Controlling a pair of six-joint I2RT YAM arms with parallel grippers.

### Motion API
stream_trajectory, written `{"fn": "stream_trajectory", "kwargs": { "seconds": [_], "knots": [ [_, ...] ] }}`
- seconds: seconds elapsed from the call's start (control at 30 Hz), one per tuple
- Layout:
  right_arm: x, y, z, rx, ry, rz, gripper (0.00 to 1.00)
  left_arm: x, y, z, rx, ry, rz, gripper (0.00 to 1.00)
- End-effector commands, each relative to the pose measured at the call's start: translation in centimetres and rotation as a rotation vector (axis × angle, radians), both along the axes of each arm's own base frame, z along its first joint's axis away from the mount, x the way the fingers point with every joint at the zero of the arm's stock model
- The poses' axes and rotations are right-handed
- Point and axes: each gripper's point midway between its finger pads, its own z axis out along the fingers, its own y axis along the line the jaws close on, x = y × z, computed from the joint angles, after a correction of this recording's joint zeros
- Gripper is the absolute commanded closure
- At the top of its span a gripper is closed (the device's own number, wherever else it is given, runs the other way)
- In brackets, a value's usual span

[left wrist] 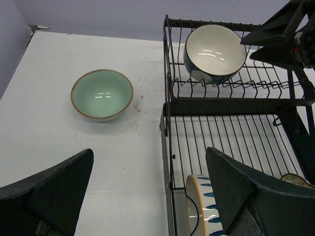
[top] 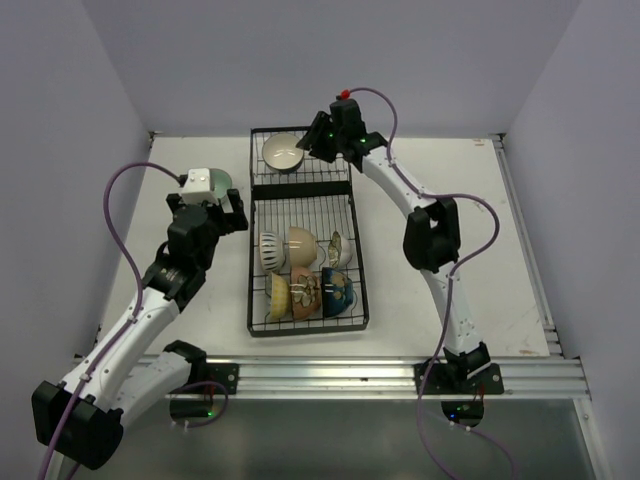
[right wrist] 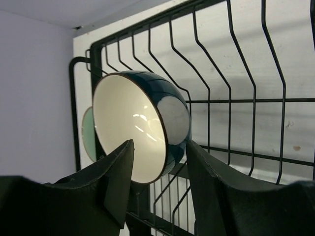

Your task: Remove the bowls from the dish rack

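right jaws point(right wrist: 160, 147) stand partly apart, astride the lower rim of the dark blue bowl point(right wrist: 133, 128): 1 finger is in front of the white inside, the other just beside the outer wall. no clamp on it is evident. the bowl stands tilted on edge in the far section of the dish rack point(top: 300, 190), mouth turned toward the left side of that view, so its wall runs straight into the gap. left jaws point(left wrist: 147, 162) are fully spread and empty, over the worktop point(left wrist: 59, 59) beside the rack's divider. a green bowl point(left wrist: 102, 94) sits upright there, outside the rack. 6 more bowls point(top: 305, 270) stand in the near section, nearer the left arm. judgement: the far bowl is the right arm's.
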Motion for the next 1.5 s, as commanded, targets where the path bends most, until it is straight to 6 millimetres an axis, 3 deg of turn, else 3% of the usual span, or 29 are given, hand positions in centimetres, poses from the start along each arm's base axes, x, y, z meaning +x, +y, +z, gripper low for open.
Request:
{"fn": "stream_trajectory", "kwargs": {
  "seconds": [0.0, 0.3, 0.5, 0.77, 0.9, 1.0, 1.17, 1.47],
  "knots": [
    [-0.4, 0.1, 0.8, -0.095, -0.051, 0.013, 0.49, 0.3, -0.4, 0.9, 0.000, -0.033, -0.015, 0.00],
    [-0.5, 0.7, -1.2, -0.128, -0.029, 0.022, 0.49, 0.3, -0.5, 0.7, -0.001, -0.030, -0.019, 0.00],
    [-0.4, 0.5, -2.1, -0.134, -0.014, 0.012, 0.66, 0.3, -0.6, 0.6, 0.000, -0.028, -0.024, 0.00],
    [-0.5, 0.9, -3.3, -0.122, 0.011, 0.020, 0.78, 0.4, -0.5, 0.5, 0.005, -0.026, -0.021, 0.00],
    [-0.5, 1.1, -3.3, -0.105, 0.017, 0.027, 0.91, 0.4, -0.4, 0.3, 0.009, -0.019, -0.015, 0.00],
    [-0.5, 1.3, -2.6, -0.072, 0.009, 0.037, 1.00, 0.5, -0.2, 0.4, 0.018, -0.019, -0.003, 0.00],
    [-0.3, 1.1, -0.2, -0.023, -0.033, 0.029, 1.00, 0.6, -0.1, 0.3, 0.028, -0.010, 0.003, 0.00],
    [-0.5, 0.8, 6.0, 0.082, -0.139, 0.050, 1.00, 1.3, -0.1, 1.1, 0.025, 0.003, 0.019, 0.00]
  ]
}}
